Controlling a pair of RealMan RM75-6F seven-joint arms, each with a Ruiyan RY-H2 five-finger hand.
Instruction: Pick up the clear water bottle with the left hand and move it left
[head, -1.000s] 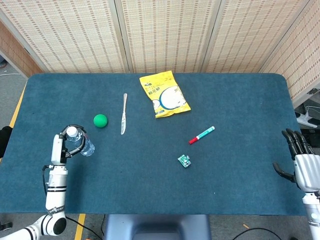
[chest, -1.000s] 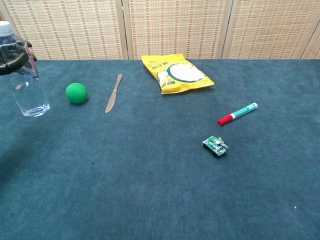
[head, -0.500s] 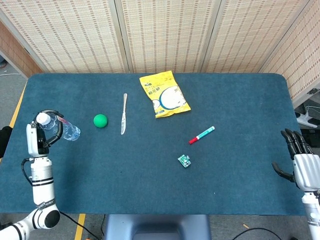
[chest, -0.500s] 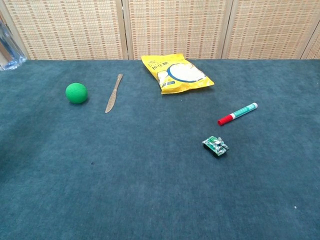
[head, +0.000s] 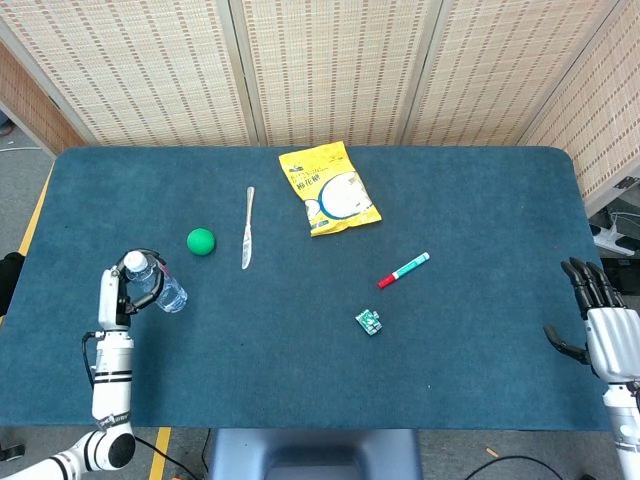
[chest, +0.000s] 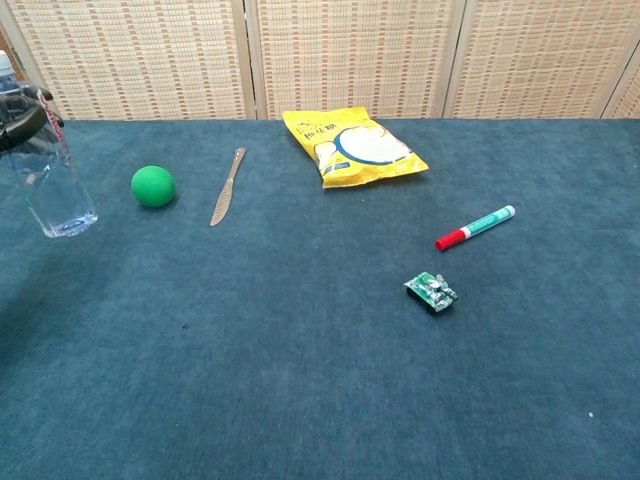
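Observation:
The clear water bottle (head: 163, 288) with a white cap is held near its neck by my left hand (head: 112, 296), at the table's left side, below and left of the green ball (head: 201, 241). In the chest view the bottle (chest: 52, 175) hangs nearly upright at the left edge, with dark fingers (chest: 27, 112) curled around its top. Whether its base touches the cloth I cannot tell. My right hand (head: 598, 318) hovers off the table's right edge, fingers spread, holding nothing.
A table knife (head: 247, 228) lies right of the ball. A yellow snack bag (head: 328, 188) sits at the back middle. A red and teal marker (head: 403, 270) and a small green circuit board (head: 368, 322) lie centre right on the blue cloth (head: 300, 370).
Half a second ago the left hand held the bottle further left and higher. It has now moved back right and down, close to where it was a second ago. The right hand is unmoved.

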